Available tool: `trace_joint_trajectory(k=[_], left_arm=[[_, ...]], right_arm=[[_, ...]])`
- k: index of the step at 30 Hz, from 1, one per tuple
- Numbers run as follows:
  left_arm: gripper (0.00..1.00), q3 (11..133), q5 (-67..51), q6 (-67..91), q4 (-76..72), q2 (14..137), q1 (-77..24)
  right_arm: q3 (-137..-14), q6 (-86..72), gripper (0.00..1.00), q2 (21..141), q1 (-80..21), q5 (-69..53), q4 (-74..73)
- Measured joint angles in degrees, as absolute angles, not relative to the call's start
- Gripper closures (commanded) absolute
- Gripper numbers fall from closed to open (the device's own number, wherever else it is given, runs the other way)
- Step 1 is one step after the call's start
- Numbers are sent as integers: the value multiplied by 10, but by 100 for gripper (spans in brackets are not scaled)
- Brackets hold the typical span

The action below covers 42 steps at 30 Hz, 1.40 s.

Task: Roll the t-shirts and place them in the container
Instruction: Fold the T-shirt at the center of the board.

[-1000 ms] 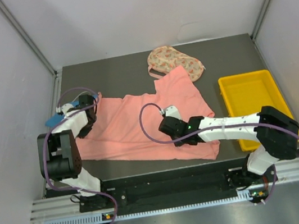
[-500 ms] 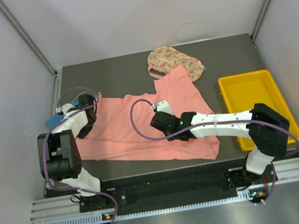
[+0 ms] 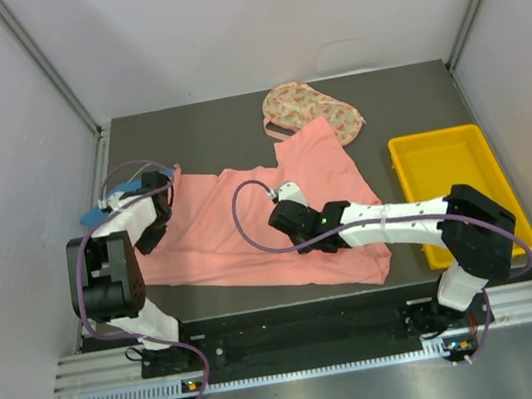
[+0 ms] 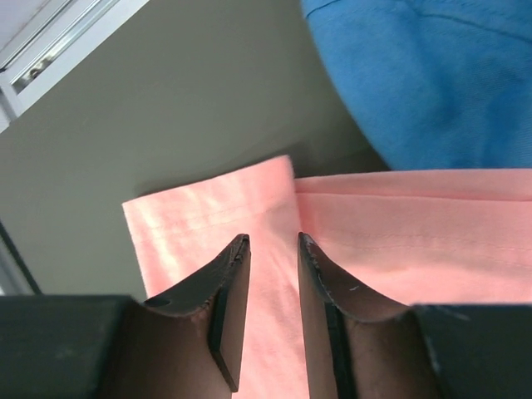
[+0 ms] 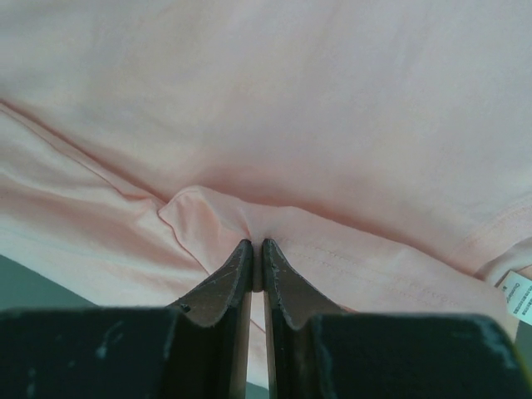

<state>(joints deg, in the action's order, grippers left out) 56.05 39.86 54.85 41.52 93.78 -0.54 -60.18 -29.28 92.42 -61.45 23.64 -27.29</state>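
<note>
The salmon-pink t-shirt (image 3: 221, 232) lies spread across the table's middle. My right gripper (image 3: 279, 220) sits low on it, shut on a pinched fold (image 5: 208, 212) of the pink cloth. The white neck label (image 5: 519, 298) shows at the right edge of the right wrist view. At the shirt's left end my left gripper (image 3: 155, 189) stands open, jaws apart over a pink sleeve edge (image 4: 208, 218) with nothing pinched. A blue t-shirt (image 4: 432, 83) lies just beyond it, at the table's left edge (image 3: 96, 214). The peach floral t-shirt (image 3: 313, 111) is bunched at the back.
A yellow tray (image 3: 399, 178) stands at the right of the table, beside the pink shirt's right edge. Grey walls close in both sides and the back. A metal rail (image 4: 50, 50) runs along the left table edge.
My left jaws have opened wider over the sleeve edge. My right gripper has shifted left across the pink shirt, still shut on the fold.
</note>
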Motion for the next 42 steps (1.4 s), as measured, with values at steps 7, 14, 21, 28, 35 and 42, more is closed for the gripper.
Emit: trace_joint_trajectory(k=[7, 14, 21, 28, 35, 42], left_arm=[[61, 591, 408, 559, 451, 938, -5], [67, 602, 415, 571, 453, 958, -5], [74, 602, 414, 586, 453, 991, -5], [100, 602, 414, 596, 453, 993, -5], [100, 602, 415, 596, 453, 986, -5], [100, 602, 417, 580, 453, 937, -5]], right_arm=[[-587, -285, 92, 922, -614, 224, -251], [-570, -285, 92, 917, -610, 216, -239], [-566, -285, 92, 909, -608, 213, -236], [-565, -285, 92, 897, -604, 213, -236], [-565, -285, 92, 890, -602, 224, -242], [-565, -285, 92, 872, -594, 244, -256]])
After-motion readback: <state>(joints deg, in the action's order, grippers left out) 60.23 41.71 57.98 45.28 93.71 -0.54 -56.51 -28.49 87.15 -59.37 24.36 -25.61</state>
